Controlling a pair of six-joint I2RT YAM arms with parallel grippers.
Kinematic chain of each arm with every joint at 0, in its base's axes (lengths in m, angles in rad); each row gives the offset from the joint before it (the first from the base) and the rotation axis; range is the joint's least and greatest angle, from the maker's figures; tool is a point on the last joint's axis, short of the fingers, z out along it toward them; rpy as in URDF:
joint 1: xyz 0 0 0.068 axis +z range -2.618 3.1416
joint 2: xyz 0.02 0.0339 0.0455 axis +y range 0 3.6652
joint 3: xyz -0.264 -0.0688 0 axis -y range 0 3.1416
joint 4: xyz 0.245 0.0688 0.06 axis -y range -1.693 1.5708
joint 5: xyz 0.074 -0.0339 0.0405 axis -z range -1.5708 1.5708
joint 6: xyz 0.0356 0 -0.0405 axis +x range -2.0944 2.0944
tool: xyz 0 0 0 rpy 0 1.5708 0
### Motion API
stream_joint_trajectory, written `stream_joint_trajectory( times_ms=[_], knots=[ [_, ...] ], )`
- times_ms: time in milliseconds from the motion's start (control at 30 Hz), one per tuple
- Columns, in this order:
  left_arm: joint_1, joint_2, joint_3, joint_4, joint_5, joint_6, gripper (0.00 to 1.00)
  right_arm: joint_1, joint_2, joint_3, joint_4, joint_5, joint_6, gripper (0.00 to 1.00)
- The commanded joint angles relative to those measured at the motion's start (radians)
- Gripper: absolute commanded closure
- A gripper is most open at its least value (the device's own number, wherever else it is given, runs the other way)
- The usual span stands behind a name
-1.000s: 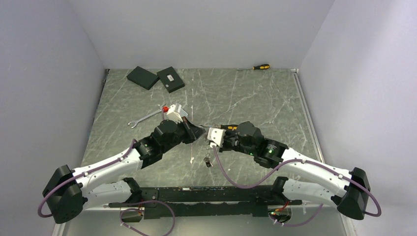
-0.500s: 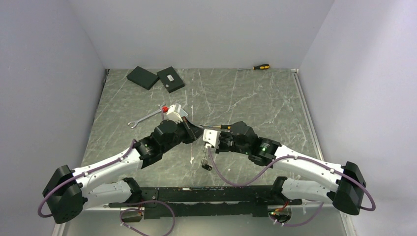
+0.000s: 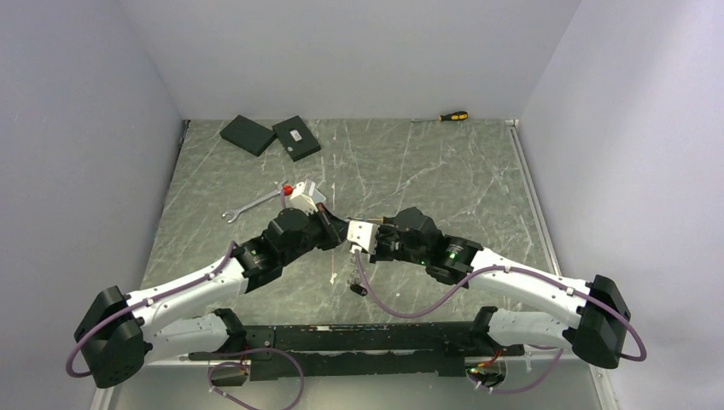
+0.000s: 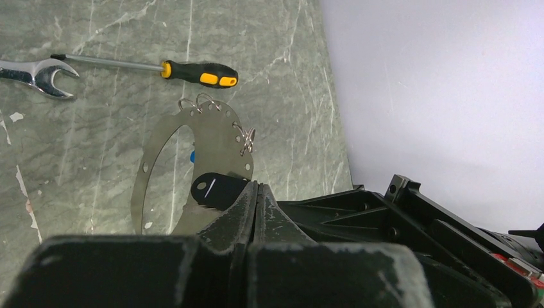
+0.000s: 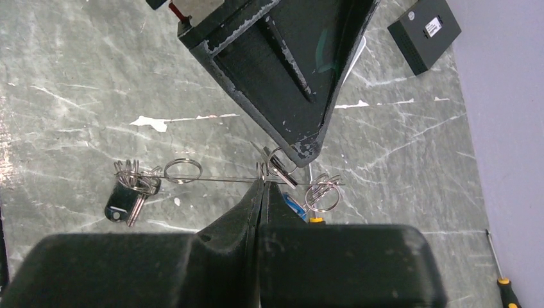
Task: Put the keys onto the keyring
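Above the table (image 3: 427,171): the keyring (image 4: 226,133) is held clear of the marbled surface, near the middle, where the two arms meet tip to tip.
Left gripper (image 4: 256,190): its fingers are pressed together on the hoop's near arc, so the hoop is steadied and turned broadside to this wrist's camera.
Right gripper (image 5: 261,187): its fingers are likewise closed and appear pinched on the hoop's thin edge, just beside the left fingertips. A second hold is judged necessary so that the hoop cannot swing while a loop is worked on.
Keyring: a flat, thin grey band is seen, pierced by small holes along its run. From the right wrist it is viewed edge-on and reduced to a fine line.
Split rings (image 5: 183,171): several small wire loops are threaded through the holes, spaced along the band.
Keys (image 5: 126,199): a bunch with a black head is hung from loops at one end of the hoop. A black key head (image 4: 215,189) marked with a white stroke is seen just beside the left fingertips, and a blue piece (image 5: 293,206) is glimpsed behind the band. Whether every key is attached cannot be told.
Screwdriver (image 4: 199,72) and wrench (image 4: 35,74): both are seen lying on the table beyond the hoop, apart from it.
Step in hand: the hoop is judged to be braced so that a key's loop can be fed on near the pinch.
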Motion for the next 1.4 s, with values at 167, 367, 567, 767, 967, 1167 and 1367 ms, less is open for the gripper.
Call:
stream_joint_trajectory(
  times_ms=[167,367,567,767,967,1167,1367],
  knots=[
    [0.004,0.012,0.007,0.02,0.015,-0.006,1.0,-0.005,-0.006,0.066,0.062,0.014,0.017,1.0],
    [0.003,0.018,0.008,0.023,0.018,-0.008,1.0,-0.005,-0.004,0.069,0.061,0.019,0.02,1.0],
    [0.003,0.021,0.01,0.028,0.025,-0.005,1.0,-0.005,0.0,0.067,0.065,0.029,0.02,1.0],
    [0.003,0.023,0.01,0.033,0.031,-0.003,1.0,-0.005,0.005,0.068,0.067,0.037,0.022,1.0],
    [0.004,0.022,0.007,0.035,0.032,-0.003,1.0,-0.005,0.0,0.06,0.075,0.056,0.021,1.0],
    [0.004,0.022,0.01,0.04,0.04,0.001,1.0,-0.005,-0.001,0.06,0.076,0.058,0.022,1.0],
    [0.005,0.026,0.011,0.037,0.039,0.003,1.0,-0.005,0.001,0.064,0.081,0.058,0.02,1.0]
  ],
)
